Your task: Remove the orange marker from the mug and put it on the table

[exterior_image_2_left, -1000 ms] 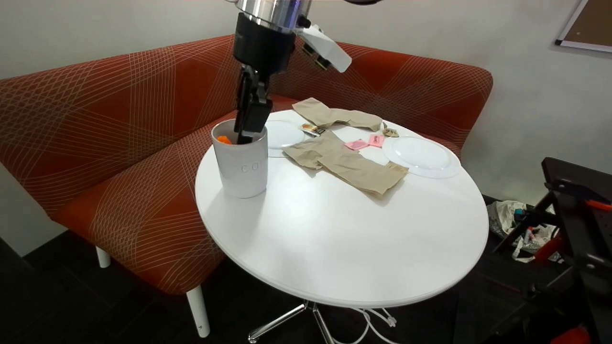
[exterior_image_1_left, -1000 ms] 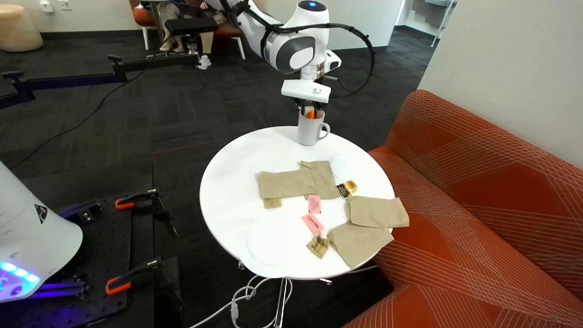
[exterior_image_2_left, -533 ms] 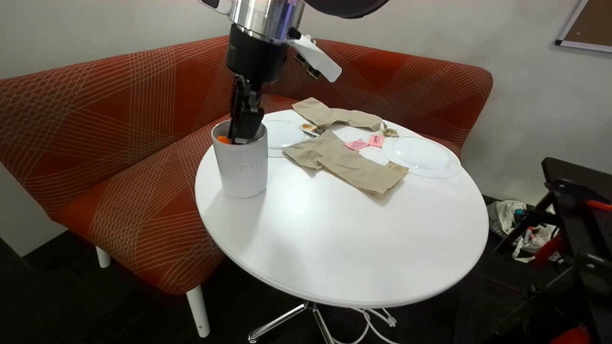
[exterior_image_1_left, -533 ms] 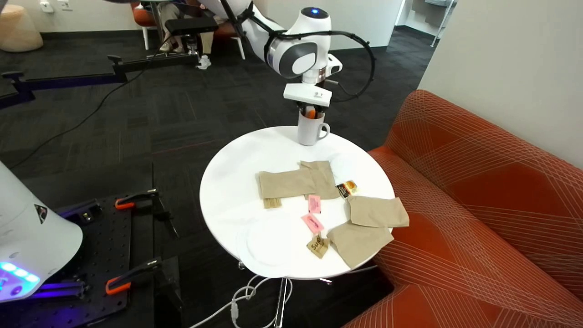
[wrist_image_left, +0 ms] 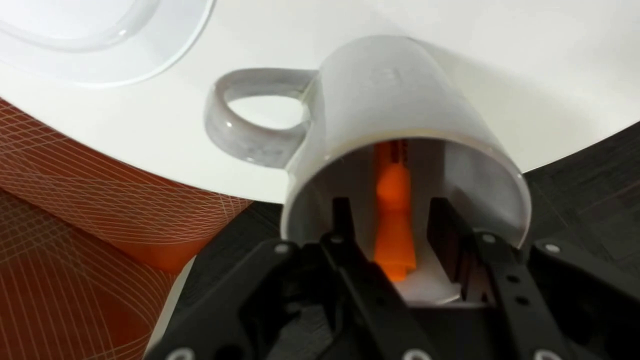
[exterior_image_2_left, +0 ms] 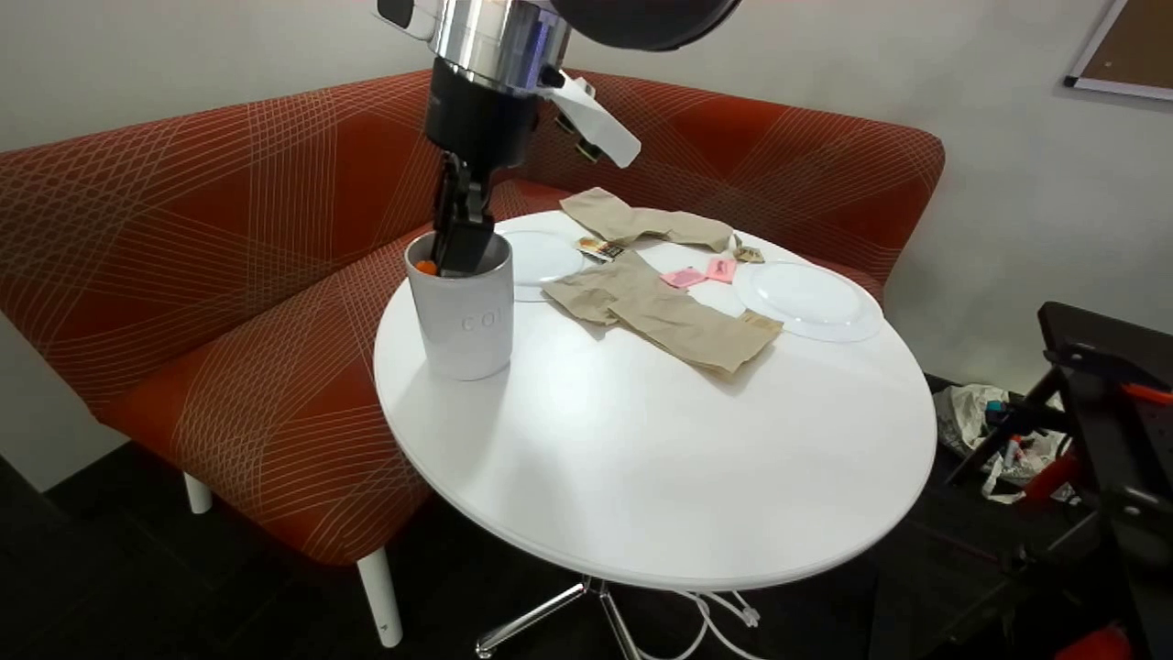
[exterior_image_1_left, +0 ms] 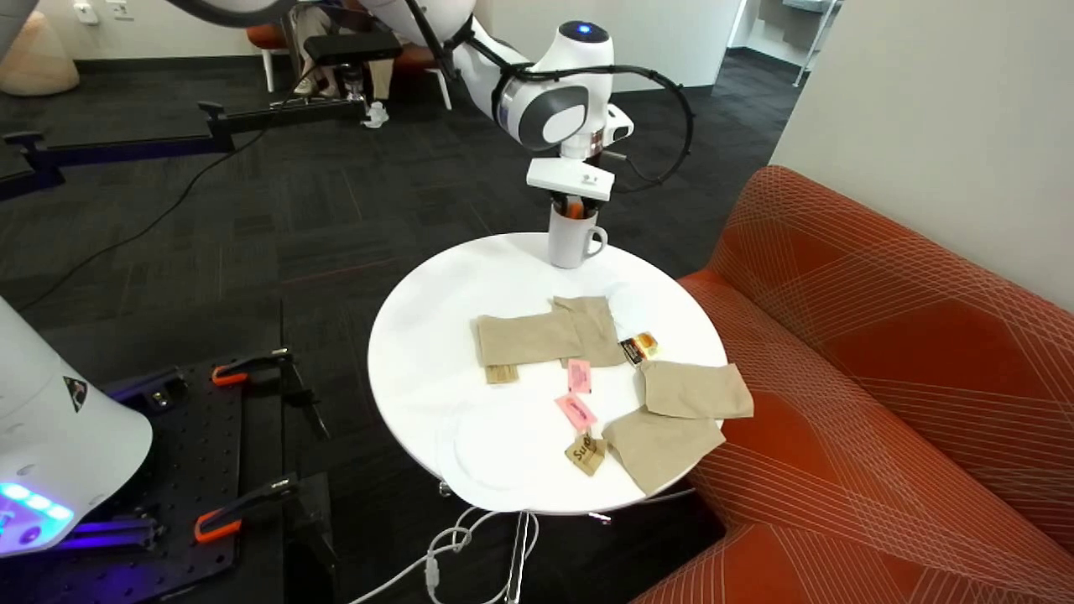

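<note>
The gripper (wrist_image_left: 391, 211) has just dropped lower, its fingers parted and empty — the orange marker (wrist_image_left: 395, 237) stands between them, inside the white mug (exterior_image_2_left: 463, 325) they reach into, on the table (exterior_image_2_left: 696, 477) beneath — so closing for the pull-out looks like the next step.

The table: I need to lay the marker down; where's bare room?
Widest bare patch of the table: between the mug, tan napkins, a clear plate and the edge away from the sofa. Crowded: the middle and sofa side, with more napkins, packets and another plate.
</note>
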Controlling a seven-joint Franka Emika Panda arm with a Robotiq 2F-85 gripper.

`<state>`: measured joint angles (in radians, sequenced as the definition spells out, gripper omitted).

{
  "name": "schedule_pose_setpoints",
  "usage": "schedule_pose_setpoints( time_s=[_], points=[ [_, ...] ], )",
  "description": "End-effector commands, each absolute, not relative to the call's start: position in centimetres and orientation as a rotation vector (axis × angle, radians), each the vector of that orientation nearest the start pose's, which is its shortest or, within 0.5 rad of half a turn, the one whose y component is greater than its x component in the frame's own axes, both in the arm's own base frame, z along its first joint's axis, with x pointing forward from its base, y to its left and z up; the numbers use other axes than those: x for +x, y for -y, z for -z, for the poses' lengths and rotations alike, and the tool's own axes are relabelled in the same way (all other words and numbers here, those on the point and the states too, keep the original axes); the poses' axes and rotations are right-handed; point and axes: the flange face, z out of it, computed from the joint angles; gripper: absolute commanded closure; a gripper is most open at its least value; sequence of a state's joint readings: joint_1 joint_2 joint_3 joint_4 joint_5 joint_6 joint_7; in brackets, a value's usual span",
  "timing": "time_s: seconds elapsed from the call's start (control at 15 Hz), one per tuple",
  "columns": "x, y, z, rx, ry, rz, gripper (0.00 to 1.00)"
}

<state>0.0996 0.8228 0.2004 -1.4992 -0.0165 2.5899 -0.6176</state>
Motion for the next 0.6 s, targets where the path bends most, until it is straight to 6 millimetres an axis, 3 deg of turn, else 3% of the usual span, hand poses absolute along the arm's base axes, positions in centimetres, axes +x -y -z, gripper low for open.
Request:
schedule_pose_setpoints(
  time_s=[0.0, 0.2, 0.53],
  points=[
    [72.1, -19.3, -21.4, -2.754, 1.21, 0.459, 0.81],
    [72.1, -19.5, -21.3, -2.748, 1.216, 0.462, 0.99],
    [71.5, -19.6, -22.8, -2.742, 1.215, 0.493, 0.95]
  ],
)
